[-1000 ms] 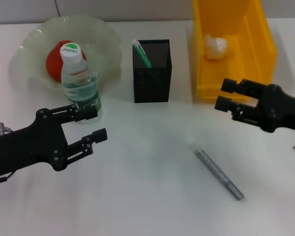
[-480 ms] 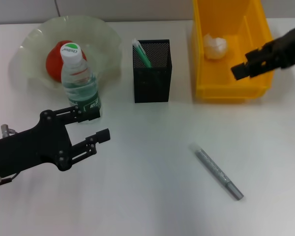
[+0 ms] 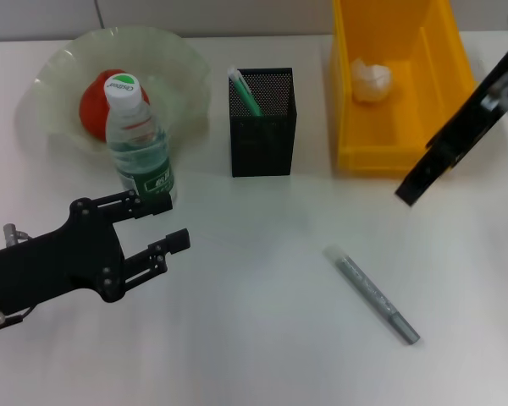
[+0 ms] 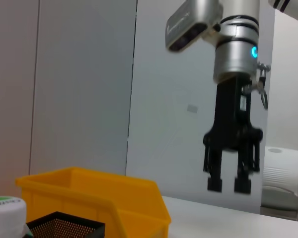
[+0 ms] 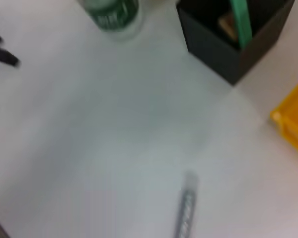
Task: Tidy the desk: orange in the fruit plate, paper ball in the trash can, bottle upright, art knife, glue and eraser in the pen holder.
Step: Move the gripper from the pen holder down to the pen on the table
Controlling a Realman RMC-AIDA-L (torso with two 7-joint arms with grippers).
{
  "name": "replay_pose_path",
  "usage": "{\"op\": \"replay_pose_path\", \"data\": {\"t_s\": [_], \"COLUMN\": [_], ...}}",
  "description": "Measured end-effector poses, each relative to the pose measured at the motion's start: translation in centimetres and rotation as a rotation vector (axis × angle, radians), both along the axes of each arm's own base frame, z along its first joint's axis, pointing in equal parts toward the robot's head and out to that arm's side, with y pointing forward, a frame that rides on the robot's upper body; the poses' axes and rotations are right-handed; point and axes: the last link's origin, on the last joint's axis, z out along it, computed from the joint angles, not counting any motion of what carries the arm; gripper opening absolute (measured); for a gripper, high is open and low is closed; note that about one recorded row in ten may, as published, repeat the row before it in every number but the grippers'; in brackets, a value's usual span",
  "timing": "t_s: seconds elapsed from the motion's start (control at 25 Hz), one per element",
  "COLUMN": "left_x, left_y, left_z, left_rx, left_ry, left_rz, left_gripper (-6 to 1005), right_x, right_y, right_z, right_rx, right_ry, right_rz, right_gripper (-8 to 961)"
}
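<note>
While the bottle [image 3: 140,139] stands upright just in front of the fruit plate [image 3: 179,69] holding the orange [image 3: 96,101], I have my left pincer [image 3: 167,221] raised beside it, fingers apart and empty. My right pincer [image 4: 229,185] hangs raised near the trash can [image 3: 440,101], fingers slightly apart, with the paper ball [image 3: 370,80] inside. On the worktop [image 3: 254,338] lies a grey art knife [image 3: 372,293], well apart from the pen holder [image 3: 262,127].
</note>
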Motion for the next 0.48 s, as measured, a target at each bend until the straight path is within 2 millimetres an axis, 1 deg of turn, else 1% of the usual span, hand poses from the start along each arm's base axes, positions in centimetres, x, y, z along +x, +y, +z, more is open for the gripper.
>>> {"op": "replay_pose_path", "data": {"t_s": [0.24,0.32,0.48], "left_x": [0.0,0.2,0.7], "left_y": [-0.1,-0.3,-0.9], "left_z": [0.0,-0.2,-1.2], "left_rx": [0.008,-0.004,-0.067], "left_ry": [0.003,0.003,0.02], "left_rz": [-0.018,-0.036,-0.076], "left_gripper": [507,507,508], "right_x": [-0.1,0.0,0.8], "right_y": [-0.3,-0.5,-0.6], "right_z": [-3.0,-4.1,-5.5], "right_rx": [-0.042,-0.065,-0.103], "right_ry": [-0.149,-0.165,-0.168], "right_rz": [0.02,0.02,-0.007], "right_gripper": [665,665,666]}}
